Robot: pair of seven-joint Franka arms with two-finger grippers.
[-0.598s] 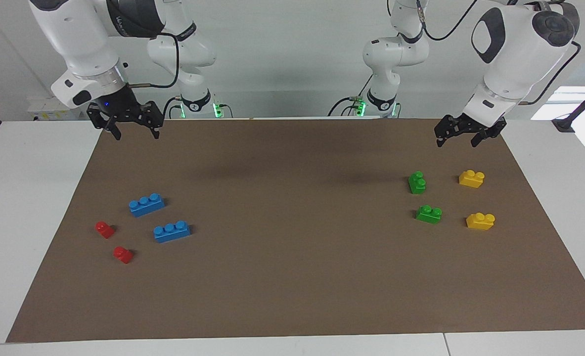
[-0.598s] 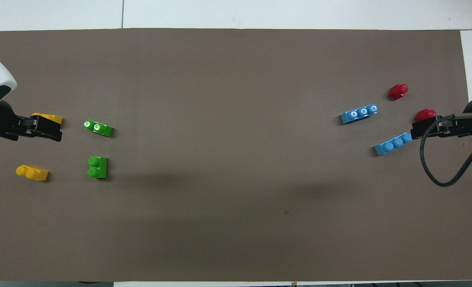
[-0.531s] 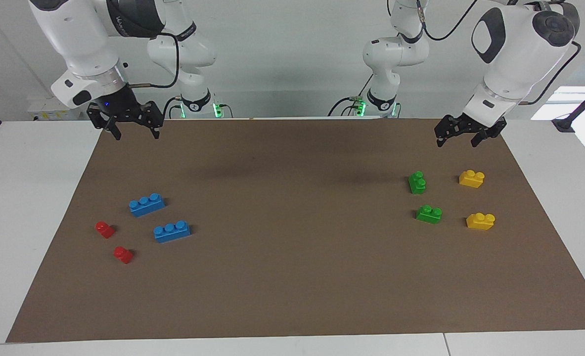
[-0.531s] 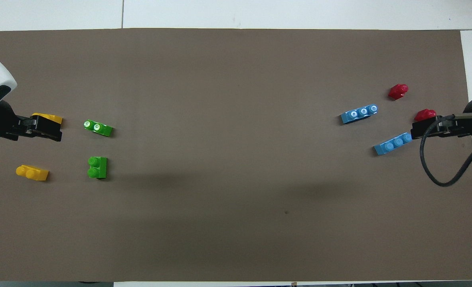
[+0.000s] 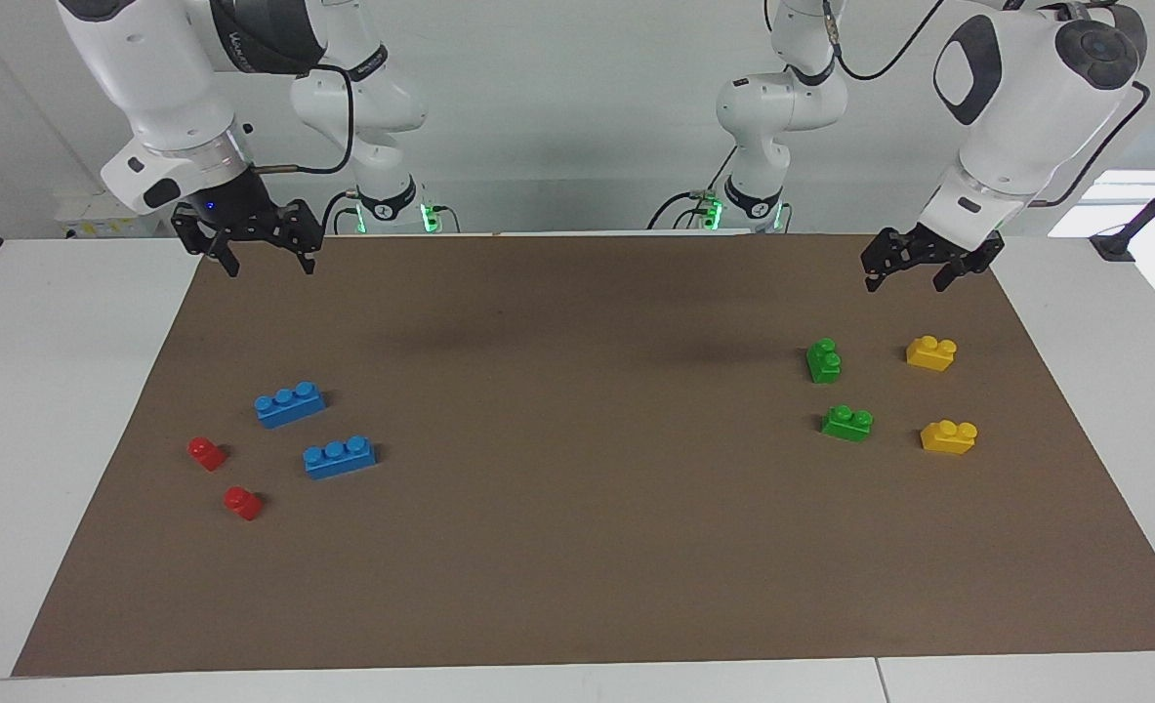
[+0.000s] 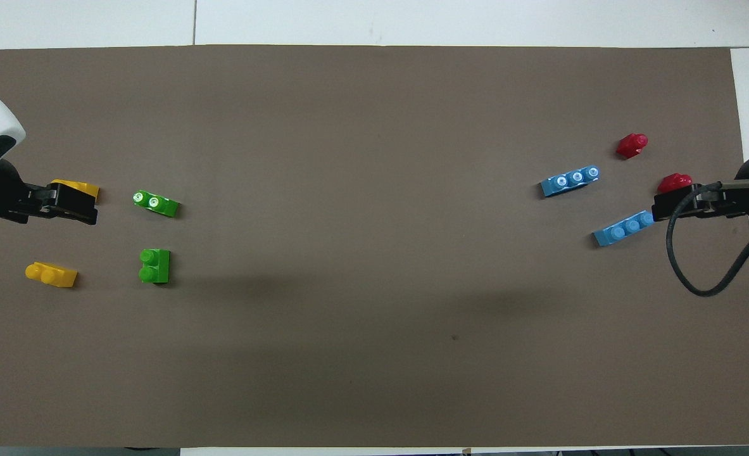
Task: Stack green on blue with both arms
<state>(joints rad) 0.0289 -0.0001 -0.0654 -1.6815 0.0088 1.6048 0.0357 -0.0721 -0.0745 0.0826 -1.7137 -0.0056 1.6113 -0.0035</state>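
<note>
Hanging raised over the brown mat [image 5: 577, 547], left tool [image 5: 931, 266] spread wide and empty above its corner, right tool [image 5: 249, 244] likewise wide, empty.

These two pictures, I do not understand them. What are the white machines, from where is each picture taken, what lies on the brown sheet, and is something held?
The white machines are two robot arms, each ending in a black pincer. One picture faces them from across the table; the other looks down from above their end. The left pincer and right pincer hang open over the brown sheet's edge, holding nothing. Toward the left arm's end lie two green bricks and two yellow bricks. Toward the right arm's end lie two blue bricks and two red bricks. Nothing is stacked yet.
</note>
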